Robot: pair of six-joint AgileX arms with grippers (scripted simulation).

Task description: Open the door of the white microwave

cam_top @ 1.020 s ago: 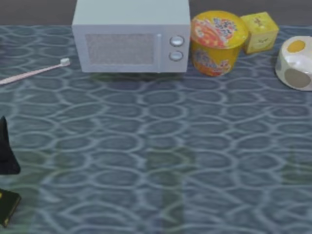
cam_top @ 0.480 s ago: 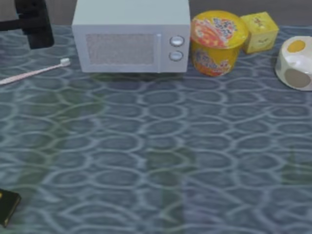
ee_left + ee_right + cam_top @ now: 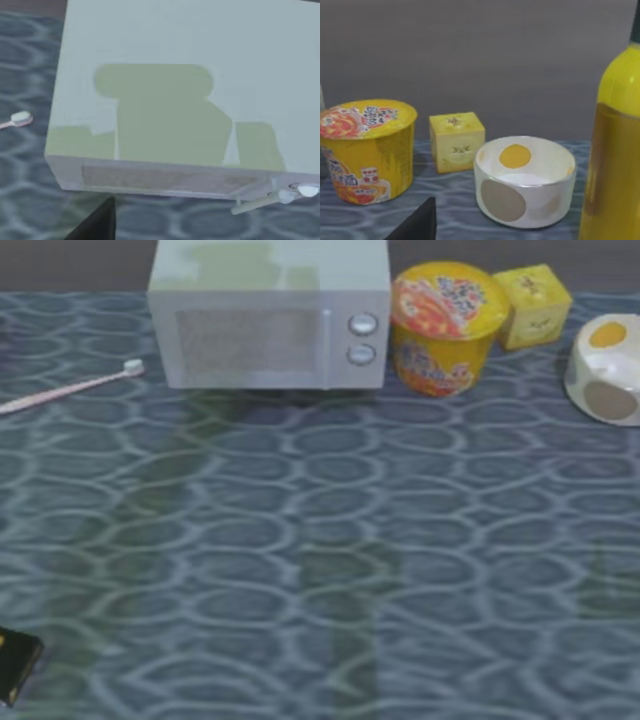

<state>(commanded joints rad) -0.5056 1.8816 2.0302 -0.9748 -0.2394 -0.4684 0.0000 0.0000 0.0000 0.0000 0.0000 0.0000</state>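
- Top view: the white microwave [image 3: 270, 312] stands at the upper centre of the frame, at the far edge of the table [image 3: 320, 540]. Its door [image 3: 250, 342] lies flush and closed, with 2 silver knobs [image 3: 362, 338] to its right. A yellow noodle cup [image 3: 446, 325] stands just beside the microwave, then a yellow cube [image 3: 533, 305] and a white bowl [image 3: 606, 368] at the right edge. A toothbrush [image 3: 70, 388] lies at the left. Neither end effector appears here.
- Left wrist view: the camera looks down on the microwave's top, with a greenish shadow across it. I cannot tell the left end effector's state.
- Right wrist view: noodle cup, cube, bowl and a yellow bottle [image 3: 612, 150] show. The right end effector's state cannot be told.
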